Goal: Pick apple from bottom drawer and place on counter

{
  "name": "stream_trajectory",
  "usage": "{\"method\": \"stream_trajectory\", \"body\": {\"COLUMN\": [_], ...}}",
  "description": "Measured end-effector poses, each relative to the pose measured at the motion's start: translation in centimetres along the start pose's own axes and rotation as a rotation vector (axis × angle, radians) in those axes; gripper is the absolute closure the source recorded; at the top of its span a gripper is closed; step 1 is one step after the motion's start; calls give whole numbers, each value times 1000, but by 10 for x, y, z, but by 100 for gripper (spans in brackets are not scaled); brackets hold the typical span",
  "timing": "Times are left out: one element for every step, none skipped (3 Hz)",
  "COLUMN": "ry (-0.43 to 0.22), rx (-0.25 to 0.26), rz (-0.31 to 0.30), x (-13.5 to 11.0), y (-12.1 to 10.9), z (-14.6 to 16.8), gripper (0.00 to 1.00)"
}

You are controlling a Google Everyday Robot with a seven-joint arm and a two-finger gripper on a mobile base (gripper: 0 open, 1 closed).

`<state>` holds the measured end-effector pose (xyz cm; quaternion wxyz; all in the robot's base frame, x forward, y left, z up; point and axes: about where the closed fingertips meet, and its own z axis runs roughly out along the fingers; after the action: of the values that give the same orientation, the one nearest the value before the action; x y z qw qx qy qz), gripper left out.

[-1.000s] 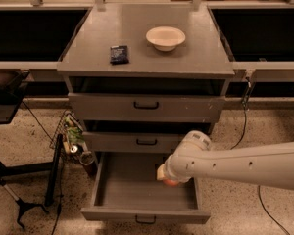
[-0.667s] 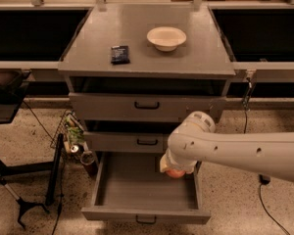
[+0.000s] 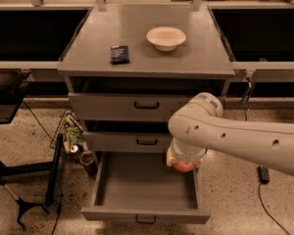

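The gripper (image 3: 184,161) is clamped on the apple (image 3: 183,168), above the right side of the drawer (image 3: 137,182). The apple looks light, firm and smooth, best held across its middle.

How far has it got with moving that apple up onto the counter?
Partway. The bottom drawer is pulled open, and the apple looks gripped in the gripper, low over the drawer's right rear corner. Left to do: lift it up and set it on the counter, where a cream bowl and a small dark packet sit.
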<state>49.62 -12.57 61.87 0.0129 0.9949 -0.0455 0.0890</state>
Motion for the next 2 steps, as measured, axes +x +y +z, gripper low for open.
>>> {"method": "stream_trajectory", "body": {"ry": [39, 173], "rx": [-7, -51], "rz": [7, 44], "x": [4, 28], "y": [3, 9], "z": [-14, -69], "gripper": [100, 100]}}
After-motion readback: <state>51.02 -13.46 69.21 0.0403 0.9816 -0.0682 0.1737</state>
